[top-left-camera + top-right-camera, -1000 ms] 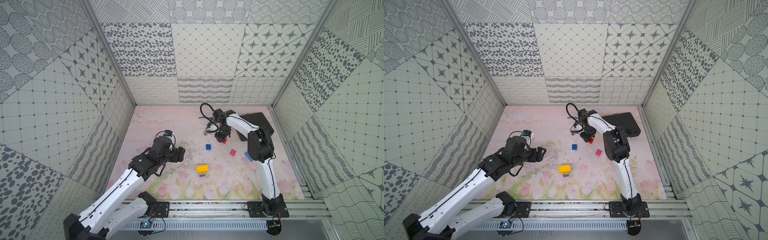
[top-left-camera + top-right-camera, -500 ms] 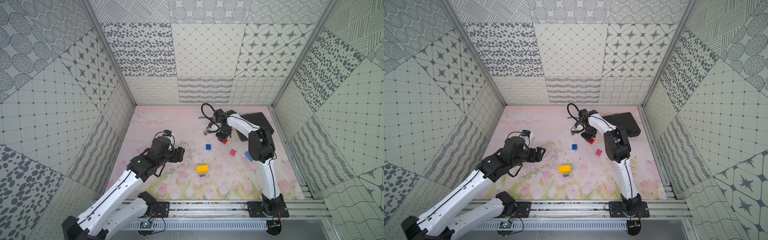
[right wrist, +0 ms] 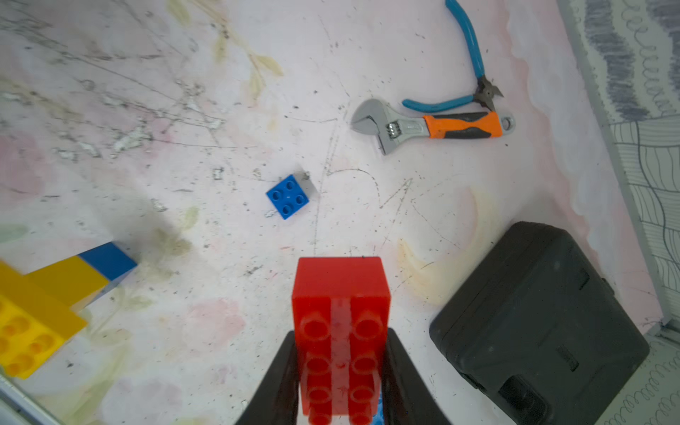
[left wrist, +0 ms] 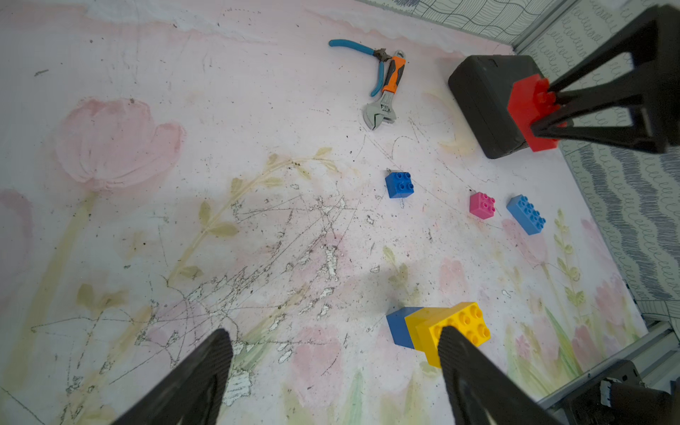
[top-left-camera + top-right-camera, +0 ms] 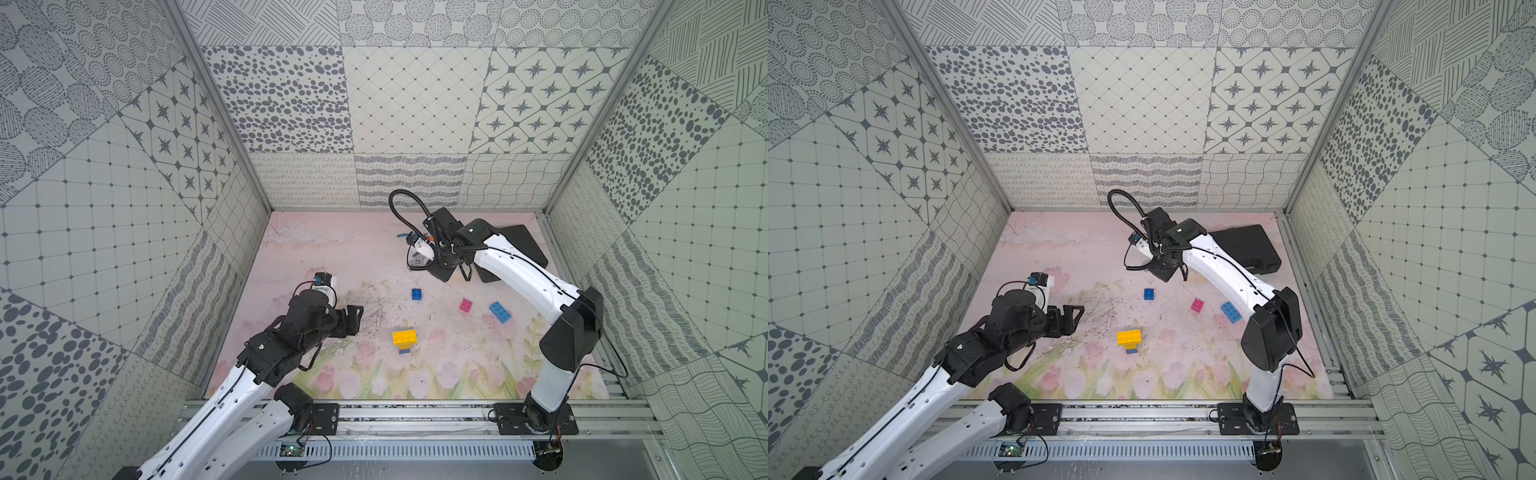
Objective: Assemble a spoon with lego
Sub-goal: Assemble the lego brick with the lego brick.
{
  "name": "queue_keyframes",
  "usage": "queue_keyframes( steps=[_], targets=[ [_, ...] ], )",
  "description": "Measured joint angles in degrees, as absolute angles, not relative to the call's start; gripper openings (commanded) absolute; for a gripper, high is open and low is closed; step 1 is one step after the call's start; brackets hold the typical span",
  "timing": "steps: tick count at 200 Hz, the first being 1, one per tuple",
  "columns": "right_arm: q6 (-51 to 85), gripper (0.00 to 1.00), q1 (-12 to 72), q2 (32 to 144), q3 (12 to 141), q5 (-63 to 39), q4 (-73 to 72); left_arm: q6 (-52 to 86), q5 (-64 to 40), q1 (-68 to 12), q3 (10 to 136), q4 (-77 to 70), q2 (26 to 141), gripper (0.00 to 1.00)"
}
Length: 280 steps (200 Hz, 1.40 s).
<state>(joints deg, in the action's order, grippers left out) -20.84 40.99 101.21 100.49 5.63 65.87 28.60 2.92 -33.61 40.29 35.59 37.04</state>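
Right jaws are clamped on the red brick (image 3: 340,294) across its long walls, holding it off the tabletop (image 5: 332,249) beside the black case (image 3: 533,312). Left jaws stand wide apart and empty over the tabletop, near the yellow-on-blue stack (image 4: 460,320), prob. the spoon's handle start. Loose lego: blue square (image 5: 417,294), pink (image 5: 465,305) and light-blue oblong (image 5: 500,311), all mid-tabletop and apart from each other. Bricks look light, rigid and smooth-sided, so likely slippery under a weak pinch but not fragile. Best hold is on flat opposite walls, not the studs, w/ the underside left free for pressing on. The stack will likely skid when pushed, so left jaws should brace it.
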Motion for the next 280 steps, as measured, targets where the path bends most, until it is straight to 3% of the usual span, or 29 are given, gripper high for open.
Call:
queue_keyframes(
  steps=[47,134,280],
  targets=[
    [-19.7,0.12,51.1,98.6,98.8,5.5,69.3,32.5,1.8,-33.6,36.5,36.4,33.9,0.92],
    [-19.7,0.12,59.3,98.6,98.1,4.3,72.8,40.6,2.6,-33.6,31.5,41.3,25.8,0.91],
    [-22.9,0.13,64.0,107.0,100.7,0.1,74.8,50.9,8.0,-33.6,26.6,47.2,17.5,0.9]
  ],
)
